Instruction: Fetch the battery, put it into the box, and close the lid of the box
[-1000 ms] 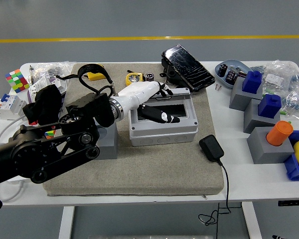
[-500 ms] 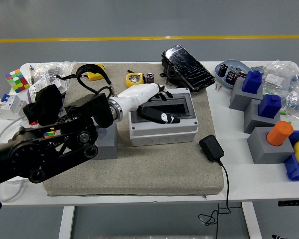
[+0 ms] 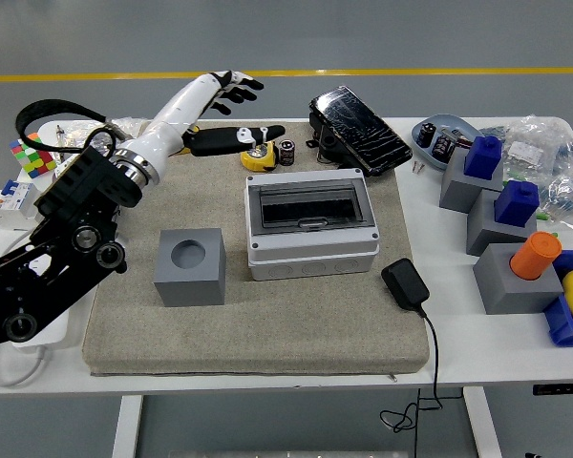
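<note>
Head view. Positions are referenced to the grey junction box [image 3: 311, 226], which sits near the middle of the felt mat [image 3: 267, 315] on the white table [image 3: 458, 334].

Far left of the box, at the table's left end, lie a Rubik's cube [image 3: 31, 155] and a white circuit breaker [image 3: 7, 202]. The left arm [image 3: 57, 258] enters from the lower left and reaches up and away, beyond the box's far-left corner. The left hand [image 3: 231, 88] is raised over the table's far edge, fingers [image 3: 248, 84] spread and relaxed, gripping nothing; its black thumb section extends toward the yellow tape measure [image 3: 257, 153]. The right hand is not visible.

Left of the box, on the mat, stands a grey cube block [image 3: 190, 266] with a round socket in its top face.

Behind the box, just right of the tape measure, the battery [image 3: 286, 147] stands on end, long axis upright, one round end facing up. It is apart from the hand and outside the box.

The box's lid is down; its dark window shows nothing identifiable inside.

Behind and right of the box a black case [image 3: 359, 118] lies tilted. Right-front of the box, a black power adapter [image 3: 406, 283] rests on the mat's edge, cable trailing off the table's near edge.

Far right: a blue-grey dish [image 3: 441, 139], grey blocks with blue and orange pegs [image 3: 516, 243], and plastic bags [image 3: 546, 153].
</note>
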You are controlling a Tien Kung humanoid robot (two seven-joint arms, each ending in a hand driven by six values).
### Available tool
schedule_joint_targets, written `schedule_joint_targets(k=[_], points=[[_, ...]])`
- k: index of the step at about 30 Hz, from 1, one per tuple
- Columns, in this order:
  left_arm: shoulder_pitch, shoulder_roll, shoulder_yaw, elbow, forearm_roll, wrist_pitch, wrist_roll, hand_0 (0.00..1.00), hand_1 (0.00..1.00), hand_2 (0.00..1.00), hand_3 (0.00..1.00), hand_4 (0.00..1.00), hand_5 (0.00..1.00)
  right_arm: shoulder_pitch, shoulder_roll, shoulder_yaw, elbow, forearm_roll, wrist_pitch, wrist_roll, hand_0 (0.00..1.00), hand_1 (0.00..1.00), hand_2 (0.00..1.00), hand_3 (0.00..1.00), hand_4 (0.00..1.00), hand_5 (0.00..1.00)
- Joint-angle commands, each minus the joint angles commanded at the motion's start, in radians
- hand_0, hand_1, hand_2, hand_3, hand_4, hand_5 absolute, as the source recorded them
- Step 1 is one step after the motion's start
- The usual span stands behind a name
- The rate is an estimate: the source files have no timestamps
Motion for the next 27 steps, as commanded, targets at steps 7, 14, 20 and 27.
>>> schedule_joint_targets(k=[7,14,20,27], points=[[0.186,-0.003,-0.245,0.001,-0.193,0.097,-0.141,0.595,0.696,0.677,0.707,0.998,0.573,-0.001,0.000,0.003,-0.017,0.011,0.000,-0.001,0.671,0.672,0.687,0.534,0.910,0.471],[0.307,-0.016,-0.410,-0.010,-0.218,0.104,-0.167,0.596,0.695,0.676,0.705,0.998,0.559,0.000,0.004,0.016,-0.013,0.006,-0.001,0.000,0.669,0.672,0.687,0.533,0.909,0.472],[0.362,0.006,-0.438,-0.026,-0.311,0.074,-0.177,0.575,0.689,0.673,0.704,0.998,0.557,0.002,0.005,0.021,-0.013,0.004,-0.001,-0.001,0.670,0.672,0.686,0.533,0.910,0.471],[0.366,-0.011,-0.492,-0.033,-0.294,0.076,-0.181,0.571,0.685,0.671,0.703,0.998,0.555,0.025,0.006,0.002,-0.016,0.013,0.002,-0.004,0.670,0.672,0.686,0.533,0.910,0.471]])
